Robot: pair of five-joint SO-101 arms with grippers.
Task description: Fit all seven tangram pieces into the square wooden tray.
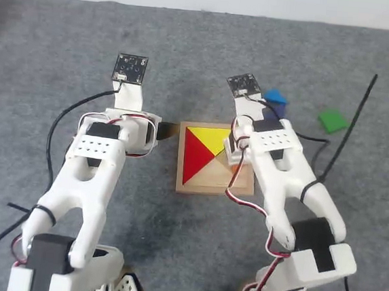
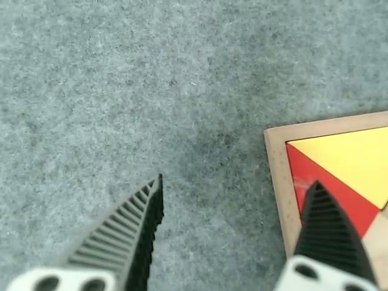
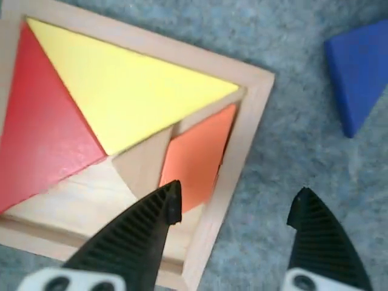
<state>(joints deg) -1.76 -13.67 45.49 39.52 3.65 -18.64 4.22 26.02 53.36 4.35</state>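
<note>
Orange wooden piece (image 3: 194, 157) under our right gripper (image 3: 237, 189), jaws spread, empty | around it: square wooden tray (image 3: 242, 139), red triangle (image 3: 42, 133), yellow triangle (image 3: 121, 91) | beyond: blue triangle (image 3: 361, 73), green piece (image 1: 333, 120) loose | left gripper (image 2: 237, 180) spread, empty, at tray corner | we judge three seated, four left.

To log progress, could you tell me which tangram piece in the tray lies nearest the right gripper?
The orange piece, against the tray's rim beside the right gripper; the yellow triangle and red triangle lie farther off.
</note>
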